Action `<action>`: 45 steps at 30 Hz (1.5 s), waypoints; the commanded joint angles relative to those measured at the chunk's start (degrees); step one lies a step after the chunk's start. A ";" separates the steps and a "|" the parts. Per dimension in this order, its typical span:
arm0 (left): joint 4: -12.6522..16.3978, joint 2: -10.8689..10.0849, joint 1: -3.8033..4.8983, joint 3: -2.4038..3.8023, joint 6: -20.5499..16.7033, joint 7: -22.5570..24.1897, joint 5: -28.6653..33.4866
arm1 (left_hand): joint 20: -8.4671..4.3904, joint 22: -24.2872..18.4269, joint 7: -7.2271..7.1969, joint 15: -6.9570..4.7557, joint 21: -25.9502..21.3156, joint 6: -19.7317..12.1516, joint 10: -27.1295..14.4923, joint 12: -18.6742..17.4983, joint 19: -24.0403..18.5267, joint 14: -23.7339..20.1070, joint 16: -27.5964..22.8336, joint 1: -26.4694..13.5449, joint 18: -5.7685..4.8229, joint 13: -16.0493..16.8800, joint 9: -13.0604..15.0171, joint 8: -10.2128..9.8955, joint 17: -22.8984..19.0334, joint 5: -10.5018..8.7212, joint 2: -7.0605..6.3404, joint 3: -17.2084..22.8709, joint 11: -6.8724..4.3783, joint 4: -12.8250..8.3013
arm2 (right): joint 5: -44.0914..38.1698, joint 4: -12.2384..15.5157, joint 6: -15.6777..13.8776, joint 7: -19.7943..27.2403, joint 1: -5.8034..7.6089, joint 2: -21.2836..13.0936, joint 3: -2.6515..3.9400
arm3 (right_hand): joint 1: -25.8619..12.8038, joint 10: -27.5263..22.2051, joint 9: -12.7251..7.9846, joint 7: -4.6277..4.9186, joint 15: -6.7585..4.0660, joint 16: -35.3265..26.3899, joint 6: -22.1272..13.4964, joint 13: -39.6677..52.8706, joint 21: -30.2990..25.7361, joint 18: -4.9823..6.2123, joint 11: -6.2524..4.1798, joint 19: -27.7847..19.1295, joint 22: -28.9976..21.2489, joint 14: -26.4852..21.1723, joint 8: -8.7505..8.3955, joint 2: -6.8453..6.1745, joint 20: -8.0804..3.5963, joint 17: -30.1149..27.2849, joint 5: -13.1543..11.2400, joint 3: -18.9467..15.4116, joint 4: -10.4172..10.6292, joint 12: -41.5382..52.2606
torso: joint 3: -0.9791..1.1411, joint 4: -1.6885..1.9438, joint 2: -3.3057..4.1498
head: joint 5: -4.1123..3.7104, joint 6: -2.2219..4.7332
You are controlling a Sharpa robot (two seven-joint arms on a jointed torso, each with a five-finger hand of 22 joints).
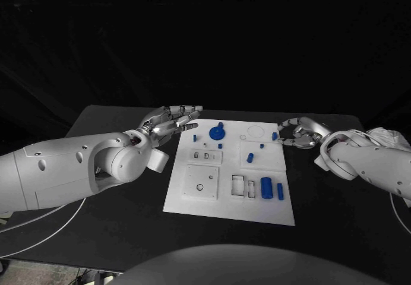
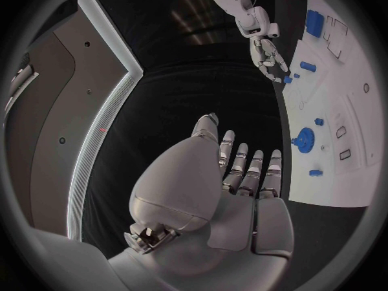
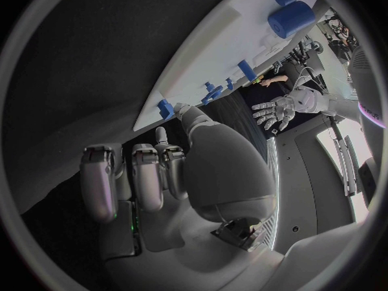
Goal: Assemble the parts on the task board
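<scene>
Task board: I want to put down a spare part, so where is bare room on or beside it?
The black table in front of the task board is bare. The board's far half is crowded: blue parts, with the left hand and right hand at its corners.

Task board (image 1: 190, 199) centre open from above; robot hands flank far corners, seemingly apart.
</scene>
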 commanded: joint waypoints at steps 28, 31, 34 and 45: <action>0.17 0.21 -0.02 0.04 1.61 -0.17 -0.47 | -0.07 0.01 0.10 -0.30 0.30 0.25 0.35 0.23 0.24 0.11 0.14 0.67 -0.65 0.07 0.10 0.25 0.03 0.27 0.08 0.33 0.11 0.00 | 0.28 -2.83 3.10 0.45 -0.15 2.46 0.10 | 0.70 6.16 -0.01 0.26 0.75 0.20 1.31 15.07 -0.04 -0.20 0.63 2.46 13.68 5.98 2.19 -0.28 0.60 15.09 3.20 1.65 0.09 0.22 | 0.01 0.00 -0.10 | -0.28 0.00; 0.18 0.24 -0.03 0.04 1.64 -0.17 -0.63 | -0.07 0.01 0.10 -0.30 0.30 0.25 0.35 0.23 0.24 0.11 0.14 0.67 -0.65 0.07 0.10 0.25 0.03 0.27 0.08 0.33 0.11 0.00 | 0.28 -3.05 3.32 0.38 -0.15 2.58 0.11 | 0.83 6.16 -0.16 0.26 0.75 0.20 1.55 15.07 -0.09 -0.19 0.64 2.40 13.66 5.98 2.38 -0.39 0.63 15.09 3.94 2.03 -0.01 0.22 | -0.01 0.03 -0.10 | -0.38 0.00; 0.17 0.25 -0.03 0.04 1.65 -0.15 -0.72 | -0.07 0.01 0.10 -0.30 0.30 0.25 0.35 0.23 0.24 0.11 0.14 0.67 -0.65 0.07 0.10 0.25 0.03 0.27 0.08 0.33 0.11 0.00 | 0.27 -3.19 3.53 0.30 -0.15 2.72 0.12 | 0.87 6.16 -0.20 0.26 0.76 0.20 1.63 15.07 -0.06 -0.20 0.64 2.43 13.67 5.98 2.44 -0.42 0.64 15.09 4.15 2.15 -0.05 0.22 | 0.00 0.02 -0.09 | -0.28 0.00; 0.16 0.51 -0.05 0.04 1.83 -0.20 -0.77 | -0.07 0.01 0.13 -0.32 0.31 0.22 0.37 0.23 0.25 0.08 0.13 0.70 -0.69 0.07 0.09 0.26 0.02 0.28 0.06 0.37 0.15 -0.03 | 0.23 -3.64 3.93 -0.01 -0.15 3.48 0.14 | 0.98 6.16 -0.20 0.24 0.76 0.20 1.96 15.07 -0.09 -0.19 0.63 2.40 13.66 5.98 2.69 -0.49 0.65 15.09 4.21 2.34 -0.15 0.22 | 0.00 0.10 -0.13 | -0.29 0.00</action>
